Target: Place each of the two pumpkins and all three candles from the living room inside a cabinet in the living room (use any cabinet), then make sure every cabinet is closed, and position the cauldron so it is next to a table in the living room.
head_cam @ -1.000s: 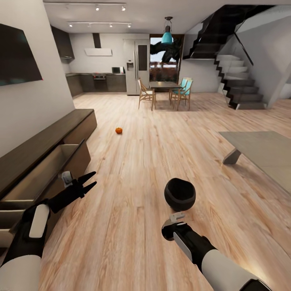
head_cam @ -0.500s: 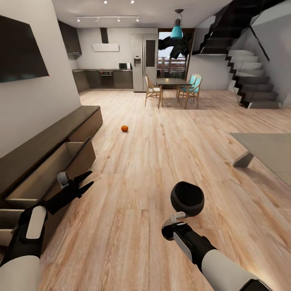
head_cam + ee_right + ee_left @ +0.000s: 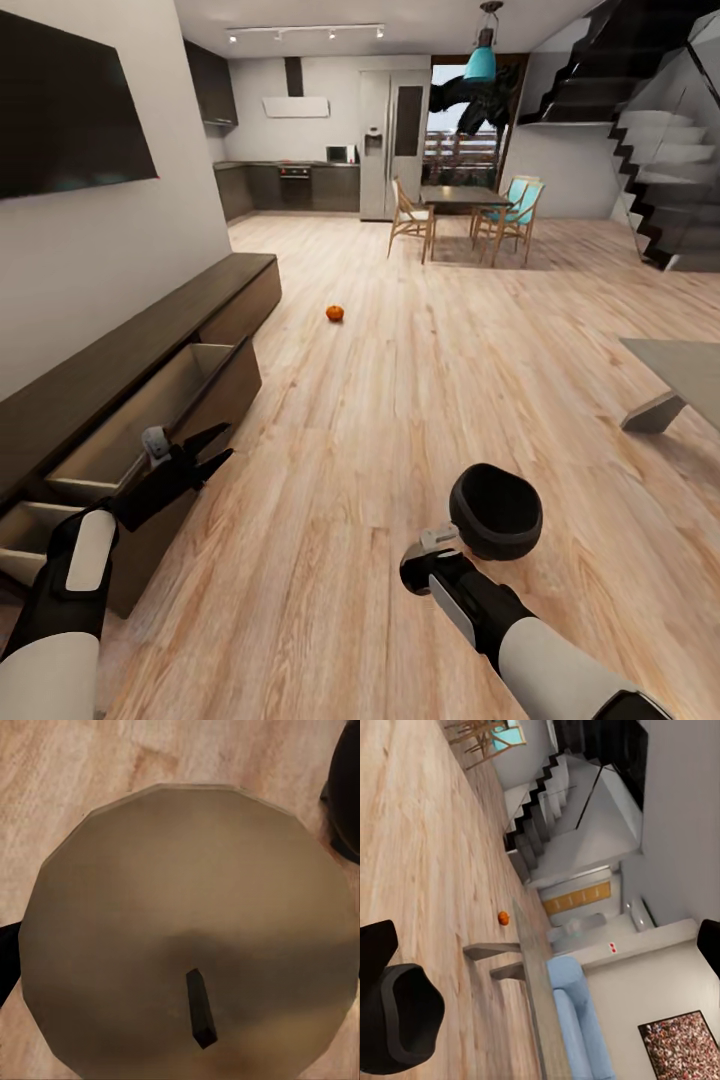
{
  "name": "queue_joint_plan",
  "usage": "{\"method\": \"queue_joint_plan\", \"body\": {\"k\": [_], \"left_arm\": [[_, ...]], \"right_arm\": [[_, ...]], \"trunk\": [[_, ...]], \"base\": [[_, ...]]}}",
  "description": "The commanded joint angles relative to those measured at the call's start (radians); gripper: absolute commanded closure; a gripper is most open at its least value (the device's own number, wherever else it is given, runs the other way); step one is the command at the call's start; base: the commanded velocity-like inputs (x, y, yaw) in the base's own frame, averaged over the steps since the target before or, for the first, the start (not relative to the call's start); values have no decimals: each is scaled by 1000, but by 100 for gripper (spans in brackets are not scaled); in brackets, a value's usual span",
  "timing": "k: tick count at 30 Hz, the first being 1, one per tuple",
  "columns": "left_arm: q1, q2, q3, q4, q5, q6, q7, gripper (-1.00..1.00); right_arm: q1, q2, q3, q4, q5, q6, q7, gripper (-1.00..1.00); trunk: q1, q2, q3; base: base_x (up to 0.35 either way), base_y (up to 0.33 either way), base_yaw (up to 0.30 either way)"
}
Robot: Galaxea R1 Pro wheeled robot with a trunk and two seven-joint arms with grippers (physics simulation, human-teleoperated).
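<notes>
Cabinet (image 3: 150, 330), long, low and dark, runs along the wall at nine o'clock, two drawers pulled out, likely ready to take things. Grey table (image 3: 680, 365) shows a corner at three o'clock. Black cauldron (image 3: 497, 510) sits on the floor at five o'clock, just past the right gripper (image 3: 180, 945), which grips a grey-brown candle (image 3: 187, 937), probably bound for a drawer. Left gripper (image 3: 212, 450) hangs spread and empty by the open drawer. One orange pumpkin (image 3: 335, 313) lies at twelve o'clock; another (image 3: 503, 918) lies beyond the table.

Both arms are white with black joints; the left gripper (image 3: 210, 452) has pointed black fingers.
</notes>
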Motion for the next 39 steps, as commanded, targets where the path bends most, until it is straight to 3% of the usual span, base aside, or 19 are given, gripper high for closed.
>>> {"method": "queue_joint_plan", "body": {"k": [1,39], "left_arm": [[0,0,0,1,0,0,-3,-100],[0,2,2,2,-1,0,-11,-100]], "right_arm": [[0,0,0,0,0,0,0,100],[0,-3,-2,0,0,-2,4,100]], "trunk": [[0,0,-1],[0,0,-51]], "base": [[322,0,185],[335,0,180]]}}
